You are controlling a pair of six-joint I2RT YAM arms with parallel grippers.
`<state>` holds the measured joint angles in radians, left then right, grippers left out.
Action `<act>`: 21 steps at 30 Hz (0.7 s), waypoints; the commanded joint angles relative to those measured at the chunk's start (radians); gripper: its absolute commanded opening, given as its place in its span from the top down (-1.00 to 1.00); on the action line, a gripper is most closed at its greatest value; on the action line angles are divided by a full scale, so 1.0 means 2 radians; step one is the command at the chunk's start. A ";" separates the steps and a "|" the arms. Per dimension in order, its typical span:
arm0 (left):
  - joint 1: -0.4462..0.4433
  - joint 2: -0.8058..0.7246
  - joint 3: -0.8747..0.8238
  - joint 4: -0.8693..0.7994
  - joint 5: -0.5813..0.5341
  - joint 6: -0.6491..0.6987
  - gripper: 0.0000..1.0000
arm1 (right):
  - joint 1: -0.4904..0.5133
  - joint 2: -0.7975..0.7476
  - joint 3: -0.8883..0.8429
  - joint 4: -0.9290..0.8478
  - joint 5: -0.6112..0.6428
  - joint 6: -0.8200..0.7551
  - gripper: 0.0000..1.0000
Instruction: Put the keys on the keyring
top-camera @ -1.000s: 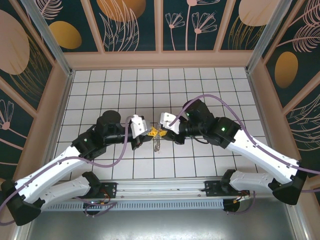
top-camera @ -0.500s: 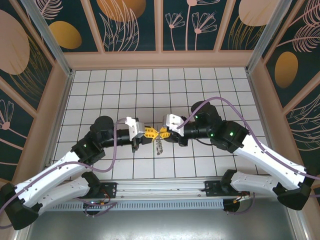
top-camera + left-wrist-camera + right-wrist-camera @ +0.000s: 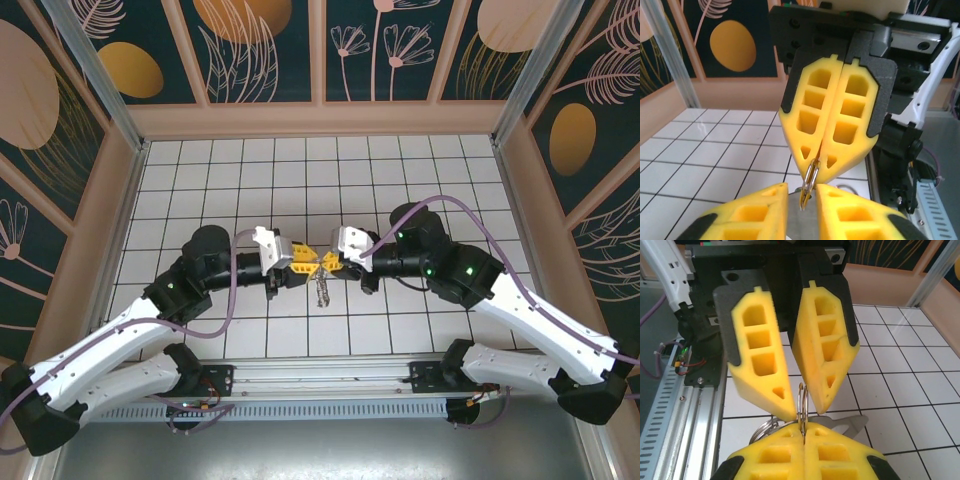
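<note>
My two grippers meet tip to tip above the middle of the tiled floor. The right gripper (image 3: 330, 264) (image 3: 803, 429) is shut on the keyring (image 3: 802, 400), a thin double metal ring pinched edge-on between its yellow pads. The left gripper (image 3: 306, 265) (image 3: 802, 192) stands open a little, with one fingertip (image 3: 785, 407) on each side of the ring and a gap showing. More metal loops (image 3: 760, 430) and a flat silvery piece (image 3: 852, 422) hang below; whether that piece is one of the keys I cannot tell. The dangling bits (image 3: 322, 290) hang under the tips.
White tiled floor (image 3: 300, 190) inside low tan walls (image 3: 320, 120). The metal rail (image 3: 320, 375) with both arm bases runs along the near edge. Purple cables loop over both forearms.
The left jaws have parted from shut to slightly open. The right jaws have closed tight on the ring. Both wrists have shifted a little to the right.
</note>
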<state>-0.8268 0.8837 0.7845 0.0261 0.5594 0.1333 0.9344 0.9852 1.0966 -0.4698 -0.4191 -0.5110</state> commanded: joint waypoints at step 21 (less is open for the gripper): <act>-0.001 0.049 0.068 -0.133 -0.040 0.072 1.00 | -0.003 0.034 0.021 -0.016 0.026 -0.006 1.00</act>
<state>-0.8314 0.9848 0.9096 -0.2306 0.4744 0.2710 0.9291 1.0710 1.1042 -0.5243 -0.3450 -0.5179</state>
